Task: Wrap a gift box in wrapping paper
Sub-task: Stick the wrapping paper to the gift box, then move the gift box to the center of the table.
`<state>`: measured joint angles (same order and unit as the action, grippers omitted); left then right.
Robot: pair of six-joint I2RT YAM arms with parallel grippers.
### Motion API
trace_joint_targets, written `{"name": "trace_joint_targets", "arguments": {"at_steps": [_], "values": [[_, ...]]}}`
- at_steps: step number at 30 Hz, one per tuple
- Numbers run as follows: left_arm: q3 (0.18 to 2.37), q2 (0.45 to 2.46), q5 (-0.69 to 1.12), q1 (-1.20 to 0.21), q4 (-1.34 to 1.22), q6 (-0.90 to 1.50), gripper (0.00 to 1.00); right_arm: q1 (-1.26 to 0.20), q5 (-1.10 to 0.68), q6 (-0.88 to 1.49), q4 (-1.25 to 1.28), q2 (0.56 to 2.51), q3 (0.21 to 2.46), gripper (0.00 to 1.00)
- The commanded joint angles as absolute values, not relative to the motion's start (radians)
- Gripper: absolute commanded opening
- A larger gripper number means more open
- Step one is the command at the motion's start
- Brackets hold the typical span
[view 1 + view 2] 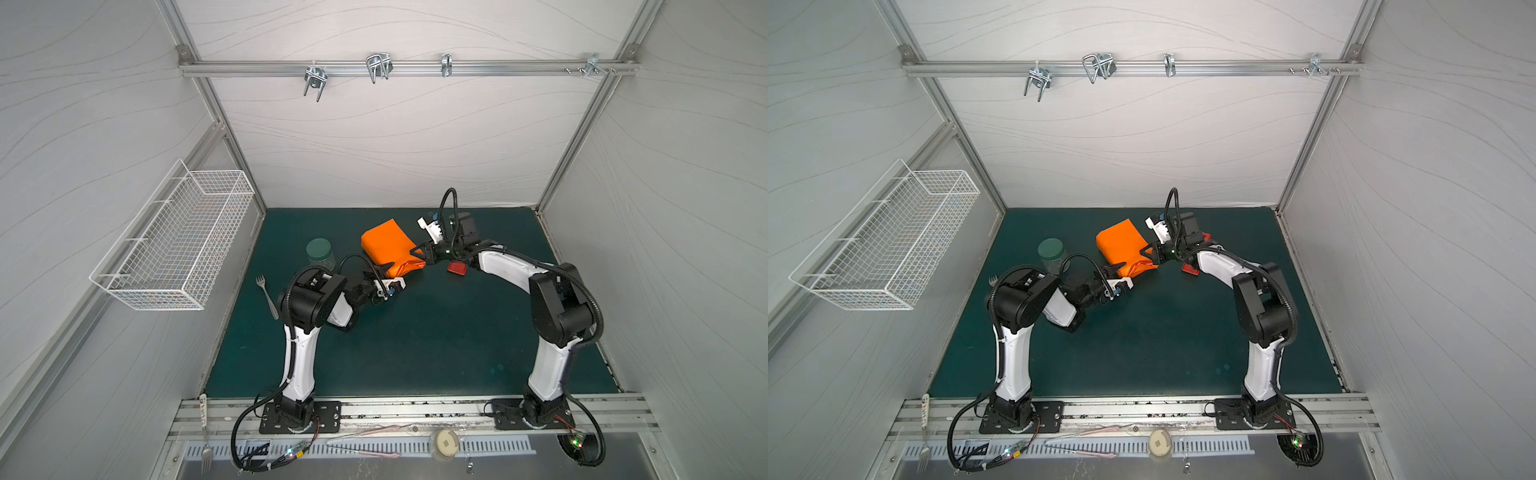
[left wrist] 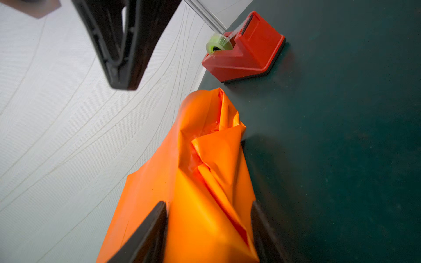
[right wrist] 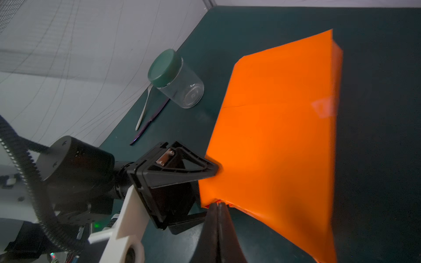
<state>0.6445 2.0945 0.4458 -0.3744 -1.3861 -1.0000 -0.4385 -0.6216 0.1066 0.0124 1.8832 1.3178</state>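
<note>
The orange wrapping paper (image 1: 386, 249) (image 1: 1121, 245) lies as a folded parcel on the green mat toward the back. The gift box is hidden, with only paper showing. My left gripper (image 2: 209, 202) (image 1: 383, 272) is open, its jaws standing on either side of the parcel's crumpled near end (image 2: 205, 159). My right gripper (image 3: 218, 205) (image 1: 417, 252) is shut, its tips right at the paper's edge on the parcel's right side. Nothing shows between them. A strip of clear tape (image 3: 323, 109) sits on the flat top face.
A red tape dispenser (image 1: 457, 267) (image 2: 246, 52) stands just right of the parcel, under the right forearm. A clear jar with a green lid (image 1: 321, 251) (image 3: 175, 77) and a fork (image 1: 268, 297) lie to the left. A wire basket (image 1: 174, 245) hangs on the left wall.
</note>
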Motion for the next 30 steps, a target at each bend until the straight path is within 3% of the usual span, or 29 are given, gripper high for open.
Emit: {"name": "trace_joint_targets", "arguments": {"at_steps": [1,6,9,10,11,15,20,25,30], "values": [[0.655,2.019,0.433,-0.379,-1.408,-0.908,0.72,-0.406,-0.555,0.074,-0.048,1.871,1.345,0.13],[0.614,1.911,0.408,-0.382,-1.342,-0.793,0.88,-0.406,-0.491,0.069,-0.121,1.927,1.424,0.35],[0.573,1.825,0.356,-0.382,-1.27,-0.695,0.92,-0.408,-0.498,0.097,-0.157,1.979,1.484,0.48],[0.563,1.793,0.343,-0.382,-1.228,-0.667,0.92,-0.41,-0.5,0.102,-0.171,1.997,1.505,0.64],[0.556,1.751,0.338,-0.381,-1.165,-0.643,0.93,-0.413,-0.505,0.103,-0.2,2.016,1.535,0.71],[0.558,1.628,0.344,-0.38,-0.918,-0.549,0.94,-0.419,-0.519,0.129,-0.251,2.096,1.616,0.75],[0.722,1.52,0.191,-0.359,-0.473,-0.261,0.92,-0.438,-0.581,0.139,-0.326,2.195,1.736,0.81],[1.044,1.623,0.176,-0.24,0.069,0.144,0.85,-0.462,-0.696,0.154,-0.359,2.239,1.785,0.81],[1.252,1.787,0.294,-0.152,0.302,0.382,0.84,-0.483,-0.718,0.185,-0.335,2.202,1.726,0.8]]}}
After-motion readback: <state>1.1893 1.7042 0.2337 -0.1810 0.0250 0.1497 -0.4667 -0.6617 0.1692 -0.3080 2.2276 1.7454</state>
